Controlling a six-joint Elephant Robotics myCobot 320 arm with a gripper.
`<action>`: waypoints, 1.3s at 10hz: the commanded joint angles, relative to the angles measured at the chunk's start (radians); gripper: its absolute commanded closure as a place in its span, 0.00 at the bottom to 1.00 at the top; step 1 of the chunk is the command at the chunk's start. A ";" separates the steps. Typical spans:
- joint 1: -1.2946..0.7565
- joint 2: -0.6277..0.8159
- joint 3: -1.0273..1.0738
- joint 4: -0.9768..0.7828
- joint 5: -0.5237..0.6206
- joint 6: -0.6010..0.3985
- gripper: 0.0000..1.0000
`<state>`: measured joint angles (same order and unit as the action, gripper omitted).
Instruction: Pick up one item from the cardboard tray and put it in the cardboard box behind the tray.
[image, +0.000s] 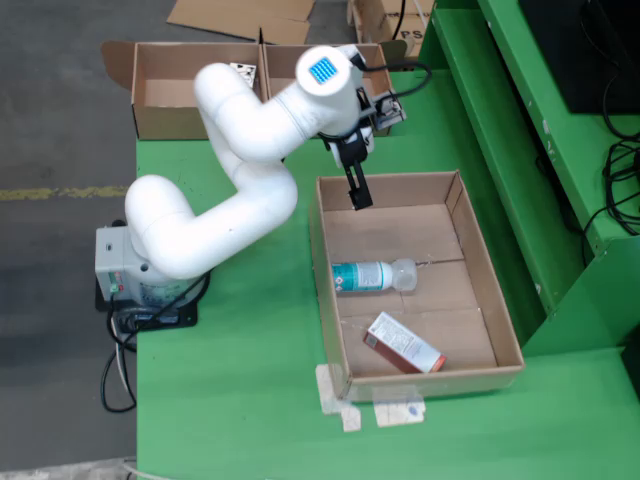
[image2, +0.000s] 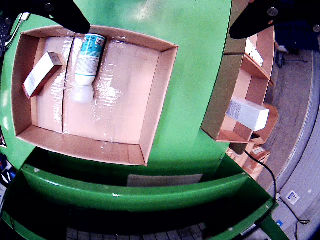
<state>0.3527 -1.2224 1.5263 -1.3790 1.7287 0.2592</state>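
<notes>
From the fixed view you had the white arm (image: 230, 190) reaching from its base at the left over the green table (image: 240, 400), with the gripper (image: 358, 195) hanging above the far left corner of the cardboard tray (image: 505, 335). In the wrist view its two dark fingers (image2: 70, 15) stood wide apart at the top corners with nothing between them, so the tool was released. Inside the tray, a clear bottle with a teal label (image: 372, 275) lay on its side near the left wall, and a small reddish-brown and white carton (image: 403, 344) lay flat nearer the front, apart from the bottle. Beyond the tray, at the far edge of the table, you could see the cardboard box (image: 170, 90) with its compartments; in the wrist view a white carton (image2: 248, 113) sat in one of them
</notes>
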 joint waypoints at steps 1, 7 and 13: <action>-0.437 -0.030 -0.173 0.207 0.166 -0.232 0.00; -0.657 -0.101 -0.385 0.412 0.276 -0.358 0.00; -0.790 -0.089 -0.581 0.530 0.341 -0.461 0.00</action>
<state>-0.2393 -1.3498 1.0032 -0.8681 2.0584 -0.1932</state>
